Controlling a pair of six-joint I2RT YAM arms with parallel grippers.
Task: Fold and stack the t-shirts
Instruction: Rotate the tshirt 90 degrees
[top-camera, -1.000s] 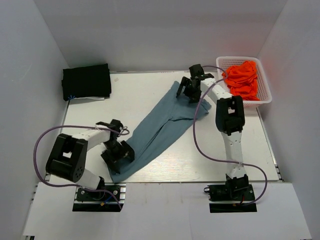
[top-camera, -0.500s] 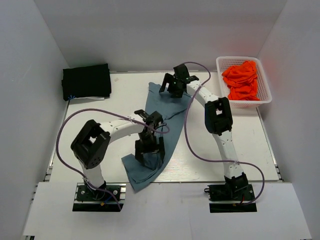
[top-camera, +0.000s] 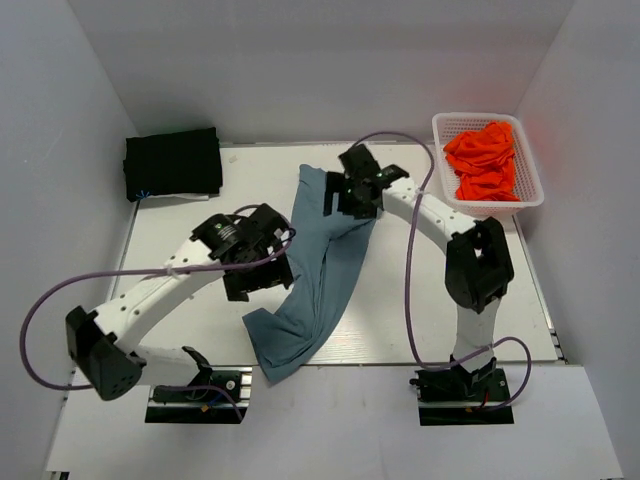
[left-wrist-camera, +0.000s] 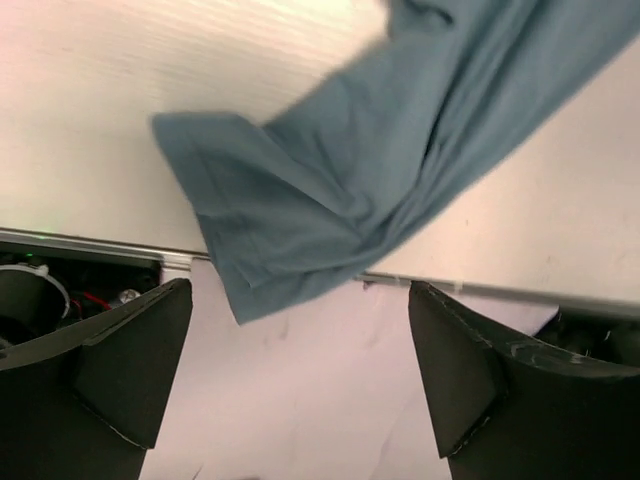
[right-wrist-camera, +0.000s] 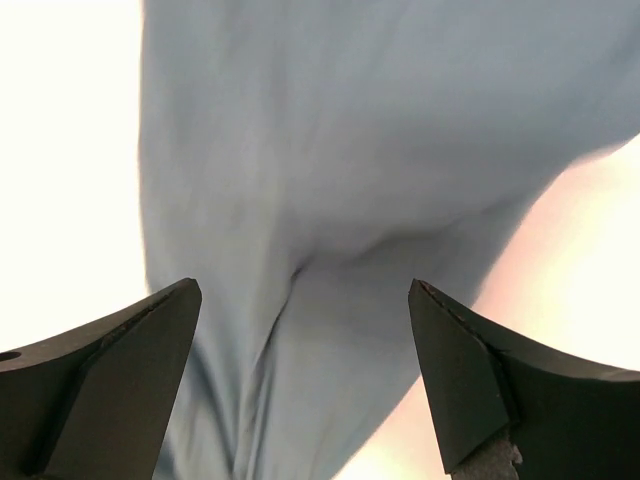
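Note:
The slate-blue t-shirt lies bunched in a long strip from the table's back middle to its near edge, where one end overhangs. My left gripper is open and empty, raised just left of the strip. In the left wrist view the shirt's lower end lies ahead of the open gripper. My right gripper is open over the shirt's far end. In the right wrist view the cloth fills the middle of the frame under the open gripper. Folded black shirts lie at the back left. Orange-red shirts fill the basket.
The white lattice basket stands at the back right corner. White walls close in the table on three sides. The table's near edge and the left arm's base show in the left wrist view.
The blue shirt swung from a diagonal to a near-upright strip. My left gripper lifted off its lower part and moved toward the back. My right gripper shifted slightly nearer.

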